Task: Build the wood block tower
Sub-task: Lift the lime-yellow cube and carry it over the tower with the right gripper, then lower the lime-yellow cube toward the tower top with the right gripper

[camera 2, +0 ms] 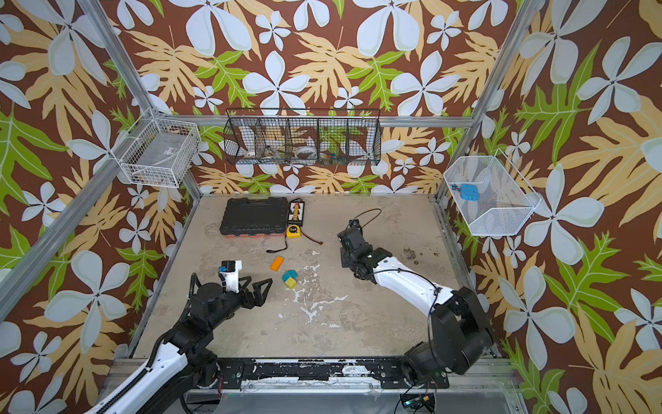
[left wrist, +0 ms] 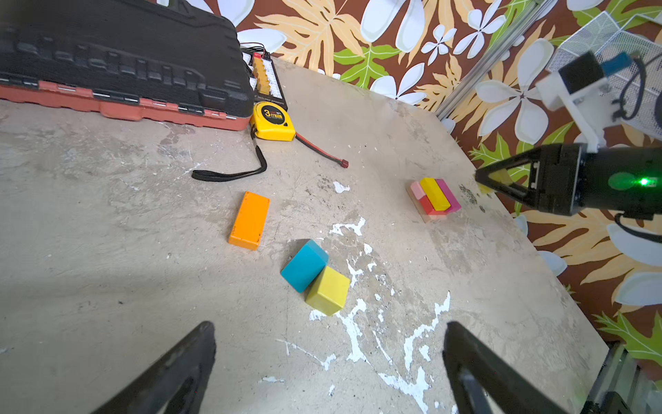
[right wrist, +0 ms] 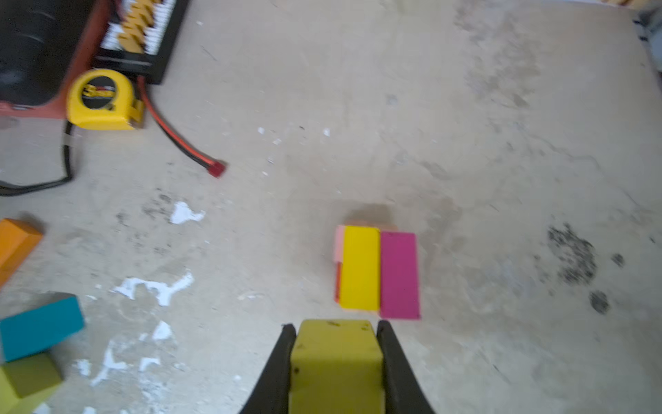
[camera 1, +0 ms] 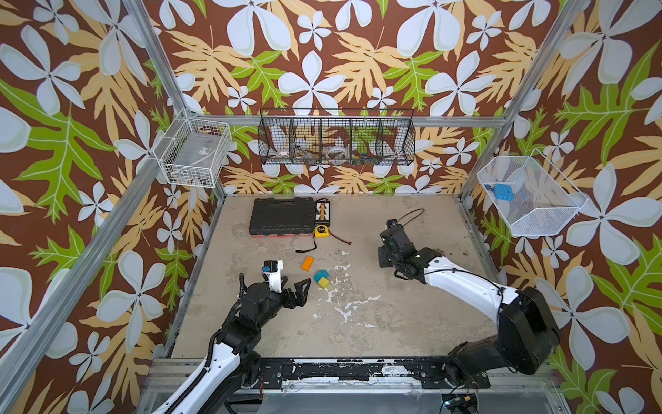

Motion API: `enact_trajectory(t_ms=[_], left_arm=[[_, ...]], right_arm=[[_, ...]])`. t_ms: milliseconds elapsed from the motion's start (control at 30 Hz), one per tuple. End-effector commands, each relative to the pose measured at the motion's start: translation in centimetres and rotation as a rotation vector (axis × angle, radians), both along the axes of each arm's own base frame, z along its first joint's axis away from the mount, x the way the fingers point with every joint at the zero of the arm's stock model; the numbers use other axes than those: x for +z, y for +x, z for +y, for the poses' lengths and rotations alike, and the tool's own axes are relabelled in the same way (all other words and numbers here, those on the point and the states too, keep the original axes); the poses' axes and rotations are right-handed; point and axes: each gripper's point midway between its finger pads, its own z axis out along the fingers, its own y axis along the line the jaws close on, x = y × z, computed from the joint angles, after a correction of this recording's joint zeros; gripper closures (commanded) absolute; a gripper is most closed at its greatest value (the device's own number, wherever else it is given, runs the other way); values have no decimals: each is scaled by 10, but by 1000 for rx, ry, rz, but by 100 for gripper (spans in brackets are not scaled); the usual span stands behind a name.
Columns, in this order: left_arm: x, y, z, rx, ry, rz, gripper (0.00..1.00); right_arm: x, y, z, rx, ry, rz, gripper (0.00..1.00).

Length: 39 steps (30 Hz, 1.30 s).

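The tower [left wrist: 435,199], a tan base under pink, red and magenta bricks topped by a yellow brick, stands on the right part of the table [left wrist: 107,286], hidden by the right arm [camera 1: 465,283] in both top views; the right gripper [right wrist: 336,326] hangs near it, clamped on a yellow cube [right wrist: 336,362]. To its left lie an orange brick [left wrist: 249,219] and a teal block [left wrist: 304,265] touching a second yellow cube [left wrist: 327,291]; the left gripper [left wrist: 329,331] hangs near them, jaws spread wide.

Brown floral wallpaper [camera 1: 358,71], aluminium frame post [camera 1: 157,57], black wire basket [camera 1: 308,136], scuffed beige tabletop [camera 1: 376,322]
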Motion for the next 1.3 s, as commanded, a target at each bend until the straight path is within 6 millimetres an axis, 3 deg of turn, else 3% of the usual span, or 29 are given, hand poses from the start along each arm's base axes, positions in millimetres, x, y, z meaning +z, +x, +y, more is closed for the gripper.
enact_trajectory(t_ms=[0,133,600,1267], left_arm=[[11,3,0,2,-5,-50,0],[10,4,1,10,-4,-45,0],[16,-2,-4,-34,-17,-80,0],[11,1,-5,-34,-7,-59,0]], right_arm=[[13,-1,-31,-87,-15,-79,100],[15,-5,-36,-66,12,-103,100],[-26,19,-27,-18,-16,18,100],[-46,34,-29,-14,14,79,100]])
